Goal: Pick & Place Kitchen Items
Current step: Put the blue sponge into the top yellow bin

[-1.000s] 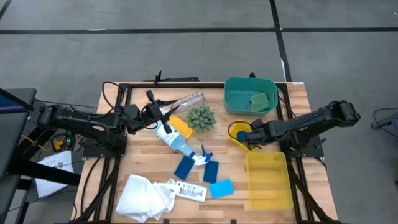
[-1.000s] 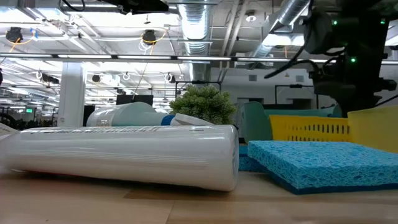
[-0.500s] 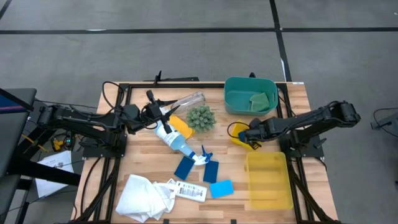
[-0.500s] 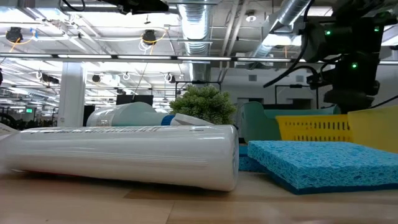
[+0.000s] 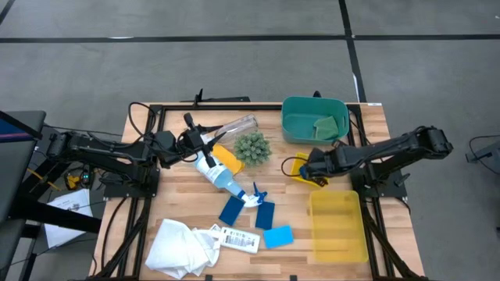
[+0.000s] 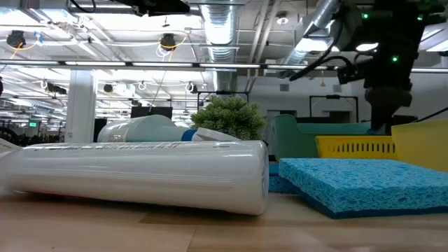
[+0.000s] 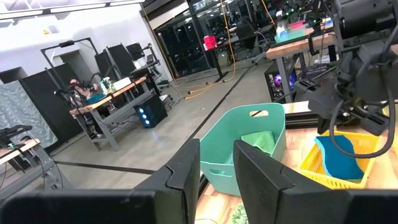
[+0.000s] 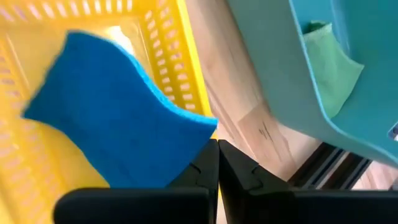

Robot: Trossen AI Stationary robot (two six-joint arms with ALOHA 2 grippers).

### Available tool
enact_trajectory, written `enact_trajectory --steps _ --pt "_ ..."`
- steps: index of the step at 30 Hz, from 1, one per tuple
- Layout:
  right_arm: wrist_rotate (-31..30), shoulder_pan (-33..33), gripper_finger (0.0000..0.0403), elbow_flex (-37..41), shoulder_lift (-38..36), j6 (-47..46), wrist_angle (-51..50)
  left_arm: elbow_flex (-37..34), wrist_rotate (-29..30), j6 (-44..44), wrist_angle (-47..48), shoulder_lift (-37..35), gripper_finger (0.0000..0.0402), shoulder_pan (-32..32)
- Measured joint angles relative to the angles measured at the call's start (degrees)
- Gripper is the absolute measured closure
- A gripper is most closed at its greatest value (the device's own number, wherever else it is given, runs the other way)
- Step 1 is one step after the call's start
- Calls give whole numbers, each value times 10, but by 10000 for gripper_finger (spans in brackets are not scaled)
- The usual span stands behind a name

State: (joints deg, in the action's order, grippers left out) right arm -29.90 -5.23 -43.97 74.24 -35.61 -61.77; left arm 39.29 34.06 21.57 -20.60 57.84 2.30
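A blue sponge (image 8: 118, 112) lies inside a small yellow basket (image 5: 297, 166) at the table's right, next to the teal bin (image 5: 315, 119). My right gripper (image 8: 217, 158) is shut, slanting down, with its tips at the basket's rim. My left gripper (image 7: 217, 177) hangs level and open above the table's left. Below it lie a clear cup (image 5: 234, 125), a yellow sponge (image 5: 226, 158) and the spray bottle (image 5: 223, 178), both on their sides. Blue sponges (image 5: 231, 209) (image 5: 278, 236) and a white cloth (image 5: 180, 246) lie near the front edge. My right gripper's shut fingertips (image 8: 208, 155) stand right at the basket's rim (image 8: 202, 115) and the blue sponge's corner (image 8: 208, 124), coming from above at a slant. I cannot tell whether they touch either one.
A green sponge (image 5: 326, 125) lies in the teal bin. A large yellow bin (image 5: 336, 226) stands at the front right. A spiky green plant ball (image 5: 252, 147) sits mid-table. A white labelled tube (image 5: 238, 240) lies by the cloth, close in the low view (image 6: 140, 175).
My right gripper has risen a little over the small yellow basket, drifted slightly toward the table's left and rolled about its own axis. It has stayed shut. The blue sponge stays in the basket.
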Motion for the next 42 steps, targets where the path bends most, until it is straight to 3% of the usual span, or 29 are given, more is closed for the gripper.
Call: enact_trajectory --steps 6,15,19,27,31,36,42 --pt "3 2 402 -21 -1 -42 7 0 0 0 0 0 309 0" --pt "39 13 393 -20 -14 -194 8 0 0 0 0 0 309 0" --pt "65 12 354 -20 -23 -220 8 0 0 0 0 0 309 0" --pt "92 22 238 2 -23 -243 14 0 0 0 0 0 309 0" --pt "91 25 215 19 -23 -254 19 0 0 0 0 0 309 0" --pt "106 25 235 41 -23 -248 59 0 0 0 0 0 309 0" --pt "108 25 337 49 -23 -244 73 0 0 0 0 0 309 0"
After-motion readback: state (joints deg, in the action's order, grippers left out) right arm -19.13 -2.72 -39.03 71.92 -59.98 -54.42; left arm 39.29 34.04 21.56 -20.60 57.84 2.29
